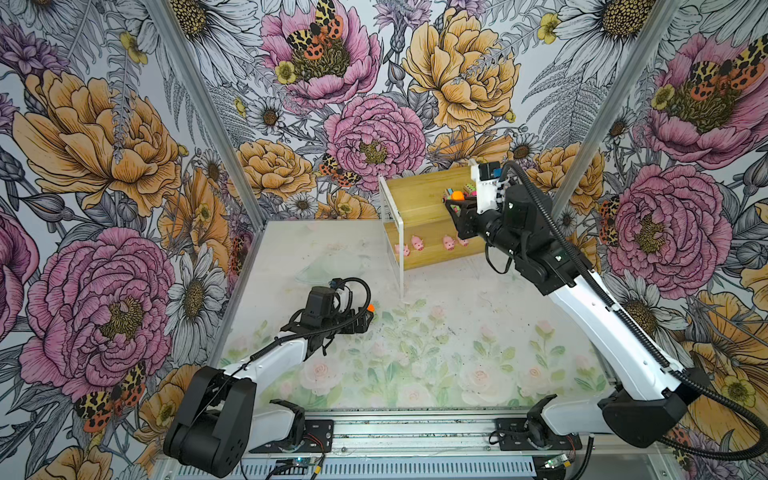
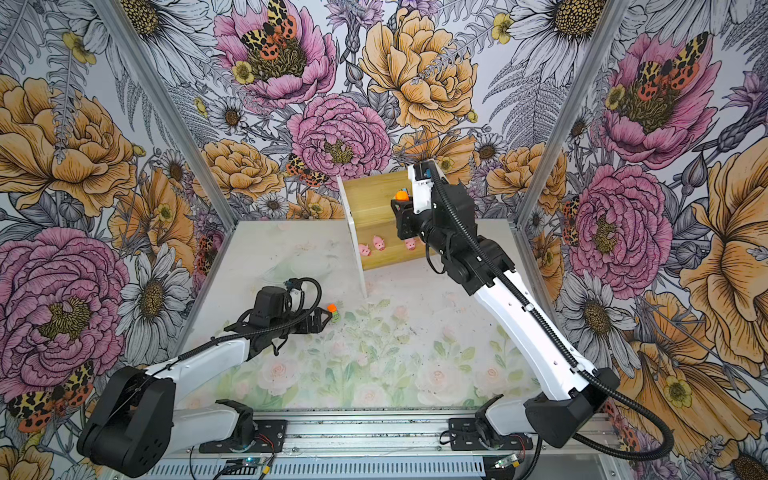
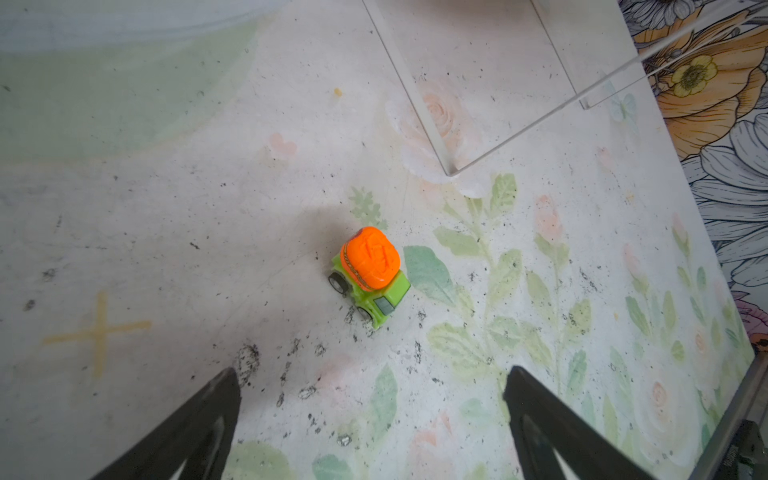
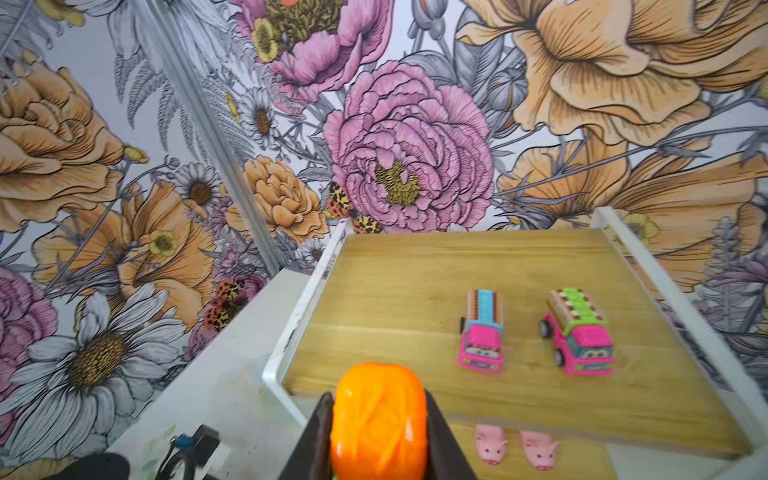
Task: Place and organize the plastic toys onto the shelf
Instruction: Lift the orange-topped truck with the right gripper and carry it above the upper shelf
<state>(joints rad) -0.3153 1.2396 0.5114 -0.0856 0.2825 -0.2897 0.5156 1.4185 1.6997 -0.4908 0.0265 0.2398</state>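
While the right gripper (image 1: 456,202) is clamping a green truck (image 4: 379,419) over the shelf's (image 4: 395,299) top front edge, it should be settling beside the pink trucks (image 4: 482,332) before letting go. The left gripper (image 3: 374,376) is hanging open.

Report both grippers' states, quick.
Left gripper: open, empty; a green truck sits ahead on the table.
Right gripper: shut on an orange-topped truck, at the shelf.

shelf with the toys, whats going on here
The right gripper is shut on an orange-topped truck at the front edge of the upper tier of the shelf, where two pink trucks stand. Four pink pigs line the lower tier. The left gripper is open, just short of a green truck on the table.
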